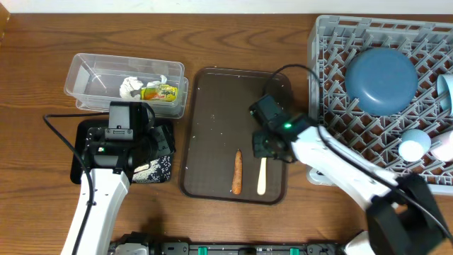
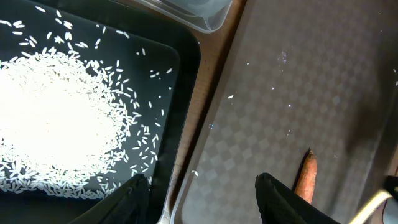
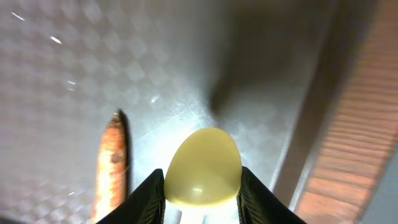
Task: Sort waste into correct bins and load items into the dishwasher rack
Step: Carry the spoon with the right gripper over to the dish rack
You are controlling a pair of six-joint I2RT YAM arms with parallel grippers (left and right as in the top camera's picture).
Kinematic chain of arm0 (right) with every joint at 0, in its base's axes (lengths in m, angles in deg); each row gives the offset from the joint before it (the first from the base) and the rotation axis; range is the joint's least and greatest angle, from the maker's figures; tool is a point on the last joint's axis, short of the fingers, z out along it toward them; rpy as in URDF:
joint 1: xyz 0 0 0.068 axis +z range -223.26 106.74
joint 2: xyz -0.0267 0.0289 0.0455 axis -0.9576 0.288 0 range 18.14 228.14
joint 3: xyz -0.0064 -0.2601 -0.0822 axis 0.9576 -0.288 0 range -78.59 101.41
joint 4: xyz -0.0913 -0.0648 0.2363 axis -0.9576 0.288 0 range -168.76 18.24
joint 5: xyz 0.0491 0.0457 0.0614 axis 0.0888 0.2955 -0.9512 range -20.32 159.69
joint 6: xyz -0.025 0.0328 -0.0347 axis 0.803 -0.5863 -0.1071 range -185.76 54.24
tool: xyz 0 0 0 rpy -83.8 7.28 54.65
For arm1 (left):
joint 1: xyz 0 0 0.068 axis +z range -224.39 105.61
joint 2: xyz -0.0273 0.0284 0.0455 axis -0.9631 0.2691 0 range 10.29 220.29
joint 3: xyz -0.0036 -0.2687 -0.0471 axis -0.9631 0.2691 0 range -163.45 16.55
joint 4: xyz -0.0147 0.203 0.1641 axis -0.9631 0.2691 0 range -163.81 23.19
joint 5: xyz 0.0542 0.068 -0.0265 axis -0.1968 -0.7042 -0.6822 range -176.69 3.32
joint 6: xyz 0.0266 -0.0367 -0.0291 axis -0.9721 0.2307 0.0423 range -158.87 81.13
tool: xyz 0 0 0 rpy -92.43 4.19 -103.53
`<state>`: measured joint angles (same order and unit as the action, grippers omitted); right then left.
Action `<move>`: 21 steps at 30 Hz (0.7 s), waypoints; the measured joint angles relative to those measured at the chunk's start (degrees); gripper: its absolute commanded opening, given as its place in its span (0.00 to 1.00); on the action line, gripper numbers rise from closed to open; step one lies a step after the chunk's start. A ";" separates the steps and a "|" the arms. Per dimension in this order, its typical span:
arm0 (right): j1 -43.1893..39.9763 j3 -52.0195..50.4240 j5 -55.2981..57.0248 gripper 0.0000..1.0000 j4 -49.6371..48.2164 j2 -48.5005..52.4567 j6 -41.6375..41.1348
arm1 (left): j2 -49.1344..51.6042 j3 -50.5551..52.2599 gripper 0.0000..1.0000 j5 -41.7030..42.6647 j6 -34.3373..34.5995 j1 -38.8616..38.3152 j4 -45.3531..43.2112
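Observation:
The pale yellow spoon [image 1: 261, 177] is held just above the dark brown serving tray [image 1: 219, 113] beside the orange-brown food stick [image 1: 237, 172]. My right gripper [image 1: 269, 147] is shut on the spoon's bowl end [image 3: 204, 165], with the stick [image 3: 112, 162] to its left. My left gripper [image 1: 164, 145] is open and empty [image 2: 202, 186] over the gap between the black tray [image 1: 81, 152] and the serving tray. White rice [image 2: 56, 124] is heaped in the black tray. The clear tub [image 1: 85, 78] holds crumpled tissue [image 1: 131, 86] and the yellow-green wrapper [image 1: 161, 92].
The grey dishwasher rack [image 1: 333, 92] stands at the right with the dark blue plate [image 1: 381, 79], a light blue cup [image 1: 414, 145] and a white-pink cup [image 1: 444, 92] in it. A few rice grains [image 2: 230, 96] lie on the serving tray.

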<state>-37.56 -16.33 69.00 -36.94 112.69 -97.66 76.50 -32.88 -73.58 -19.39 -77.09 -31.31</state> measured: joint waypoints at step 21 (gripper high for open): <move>-3.89 0.87 -1.40 0.31 6.86 -4.72 5.88 | 0.00 0.00 0.58 0.02 0.00 0.00 0.13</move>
<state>-41.45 -15.46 67.60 -30.08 107.97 -91.78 76.50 -32.88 -73.56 -19.39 -77.09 -31.18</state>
